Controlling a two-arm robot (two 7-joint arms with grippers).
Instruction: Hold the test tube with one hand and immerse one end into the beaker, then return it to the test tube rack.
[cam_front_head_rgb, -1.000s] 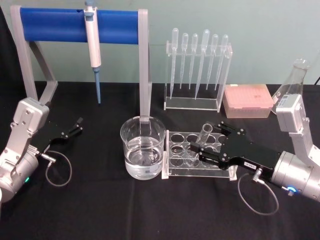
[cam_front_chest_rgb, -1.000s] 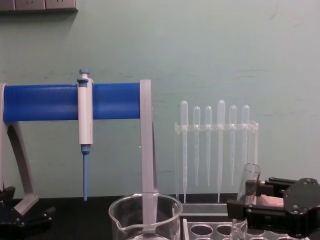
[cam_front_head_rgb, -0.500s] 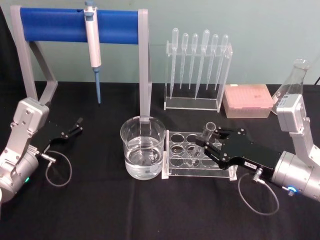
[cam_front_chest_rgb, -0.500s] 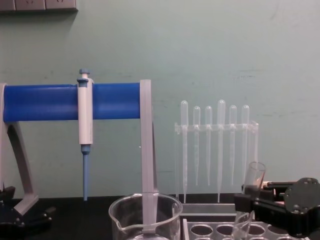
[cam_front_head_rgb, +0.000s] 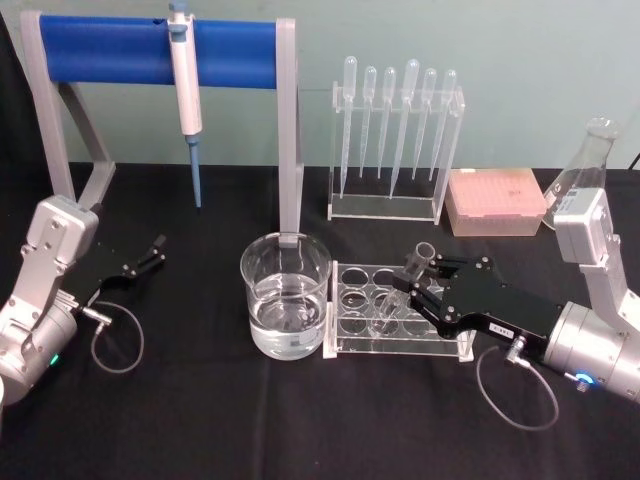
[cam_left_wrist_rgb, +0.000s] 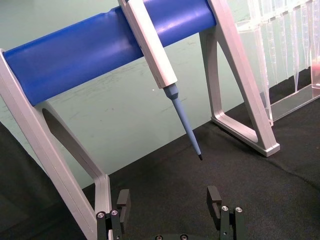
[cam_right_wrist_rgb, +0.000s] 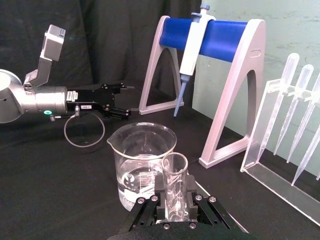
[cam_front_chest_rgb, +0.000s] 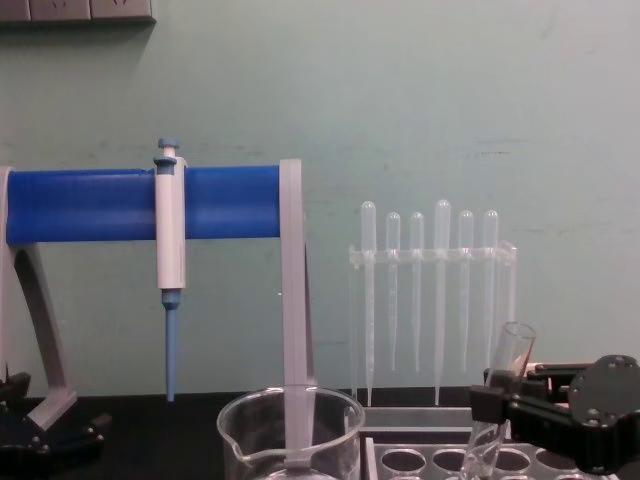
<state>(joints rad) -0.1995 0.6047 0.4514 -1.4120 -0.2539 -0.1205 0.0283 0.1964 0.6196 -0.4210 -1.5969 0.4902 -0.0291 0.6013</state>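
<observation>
- Found the test tube (cam_front_head_rgb: 415, 262) (cam_right_wrist_rgb: 175, 175) (cam_front_chest_rgb: 505, 365) seated in the test tube rack (cam_front_head_rgb: 352, 300) (cam_front_chest_rgb: 420, 455), just to the right of the beaker (cam_front_head_rgb: 286, 290) (cam_right_wrist_rgb: 142, 160) (cam_front_chest_rgb: 290, 430). It was leaning, not upright, with the open rim tipped away from the beaker.
- Caught the right gripper (cam_front_head_rgb: 425, 280) (cam_right_wrist_rgb: 176, 192) low over the rack, on the side away from the beaker. Fingers were closed, one on each side of the tube's upper part and gripping the glass.
- Saw the beaker upright on the black table (cam_front_head_rgb: 300, 420), partly filled with clear liquid (cam_front_head_rgb: 285, 325).
- Noted the left gripper (cam_front_head_rgb: 155, 250) (cam_left_wrist_rgb: 167, 197) well to the left of the beaker, low over the table, fingers spread and holding nothing.
- Spotted the pipettor (cam_front_head_rgb: 185, 75) (cam_left_wrist_rgb: 150, 42) (cam_front_chest_rgb: 170, 230) hanging tip-down on the blue-barred stand (cam_front_head_rgb: 110, 45) behind the beaker and to its left.
- Counted a row of pipettes (cam_front_head_rgb: 395, 110) (cam_front_chest_rgb: 430, 280) behind the beaker and to its right, with a pink box (cam_front_head_rgb: 497, 200) farther right again.
</observation>
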